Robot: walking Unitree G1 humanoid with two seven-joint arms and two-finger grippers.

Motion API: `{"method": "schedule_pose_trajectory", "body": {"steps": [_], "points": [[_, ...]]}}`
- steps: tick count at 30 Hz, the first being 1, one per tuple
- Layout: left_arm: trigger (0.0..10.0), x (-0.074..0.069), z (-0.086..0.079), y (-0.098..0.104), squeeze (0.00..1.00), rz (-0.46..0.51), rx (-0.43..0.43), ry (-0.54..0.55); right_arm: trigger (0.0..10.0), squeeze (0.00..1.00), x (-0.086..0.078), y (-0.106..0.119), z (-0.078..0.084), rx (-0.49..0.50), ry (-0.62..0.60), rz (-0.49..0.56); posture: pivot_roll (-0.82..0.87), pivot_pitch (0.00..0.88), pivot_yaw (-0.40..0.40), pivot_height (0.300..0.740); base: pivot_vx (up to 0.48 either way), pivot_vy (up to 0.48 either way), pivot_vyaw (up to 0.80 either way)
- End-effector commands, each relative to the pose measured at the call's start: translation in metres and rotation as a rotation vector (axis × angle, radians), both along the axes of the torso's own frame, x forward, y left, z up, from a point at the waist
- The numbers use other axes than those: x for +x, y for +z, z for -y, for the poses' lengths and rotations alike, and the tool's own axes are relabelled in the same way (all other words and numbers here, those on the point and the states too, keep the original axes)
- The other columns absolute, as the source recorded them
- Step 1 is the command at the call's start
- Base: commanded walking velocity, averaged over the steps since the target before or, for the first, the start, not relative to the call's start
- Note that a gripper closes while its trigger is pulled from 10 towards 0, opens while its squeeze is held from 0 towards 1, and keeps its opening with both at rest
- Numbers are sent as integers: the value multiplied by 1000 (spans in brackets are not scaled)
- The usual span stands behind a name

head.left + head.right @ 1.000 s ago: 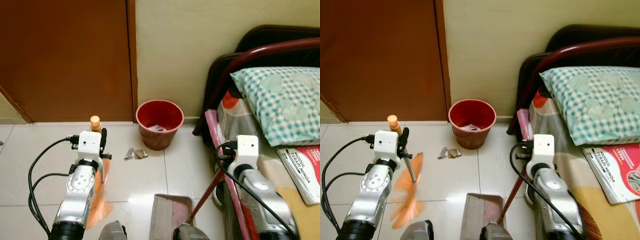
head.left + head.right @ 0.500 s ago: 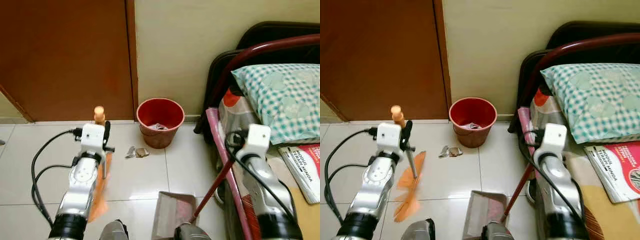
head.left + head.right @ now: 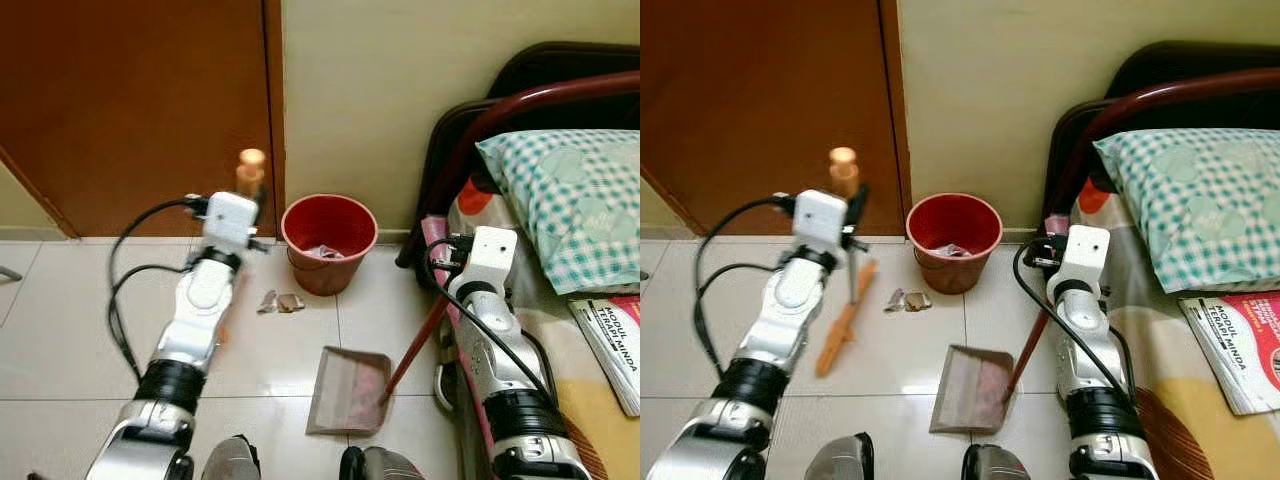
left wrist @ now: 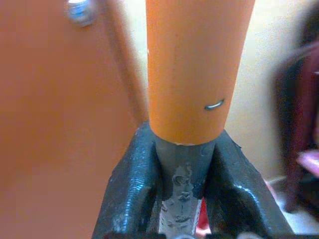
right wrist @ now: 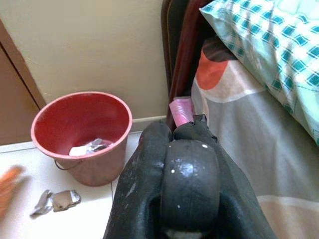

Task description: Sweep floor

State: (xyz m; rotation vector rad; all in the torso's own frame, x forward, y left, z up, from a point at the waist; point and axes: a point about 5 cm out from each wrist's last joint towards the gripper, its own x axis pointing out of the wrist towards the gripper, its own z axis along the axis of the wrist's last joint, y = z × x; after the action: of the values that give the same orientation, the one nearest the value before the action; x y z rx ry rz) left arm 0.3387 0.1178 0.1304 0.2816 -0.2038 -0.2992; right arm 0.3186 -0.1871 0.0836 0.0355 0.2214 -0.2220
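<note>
**A:** What is on the floor?

**B:** Shiny pale tiles [image 3: 700,330]. A round red plastic bucket [image 3: 954,240] stands near the middle of the frame, by the yellow wall, with paper bits inside. Just left of it lie small crumpled scraps [image 3: 907,300]. Below them, at the bottom middle, sits a flat dustpan [image 3: 970,388] with a thin dark red stick going up to the right.

**A:** And the broom?

**B:** The broom [image 3: 846,318] is orange. Its brush end is blurred and slants down on the tiles, left of the scraps. Its smooth round handle top pokes up before the brown wooden door [image 3: 130,110].

**A:** What do the claws do?

**B:** The left gripper [image 4: 184,174] is squeezed tight on the broom's grey stem, one black finger on each side. The right gripper [image 5: 185,164] has its fingers pressed together around a round black knob, which seems to be the dustpan stick's top.

**A:** What is at the right?

**B:** A bed with a dark red metal rail [image 3: 520,105], a soft green checked pillow [image 3: 570,200] and a red booklet [image 3: 1240,345].
</note>
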Motion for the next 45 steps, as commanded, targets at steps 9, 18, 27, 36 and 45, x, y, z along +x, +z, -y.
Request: {"method": "schedule_pose_trajectory", "body": {"steps": [9,18,27,36,45], "points": [[10000,-13,52,-14,0,-27,162,-359,10000,0,2,-5,9,-34,-82,0,26,106,-31,740,0,0,0],[10000,-38,56,-51,0,-216,340,-676,10000,0,8,-2,18,-51,-126,18,24,115,-31,740,0,0,0],[10000,-72,45,-55,0,-327,237,-810,10000,0,12,-1,29,-102,-179,10,50,143,-53,740,0,0,0],[10000,-90,47,-36,0,-337,41,-804,10000,0,21,3,17,-117,-143,10,48,161,-73,740,0,0,0],[10000,-86,48,-23,0,-332,-193,-682,10000,0,28,-2,-3,-91,-54,-28,41,155,-81,740,0,0,0]]}}
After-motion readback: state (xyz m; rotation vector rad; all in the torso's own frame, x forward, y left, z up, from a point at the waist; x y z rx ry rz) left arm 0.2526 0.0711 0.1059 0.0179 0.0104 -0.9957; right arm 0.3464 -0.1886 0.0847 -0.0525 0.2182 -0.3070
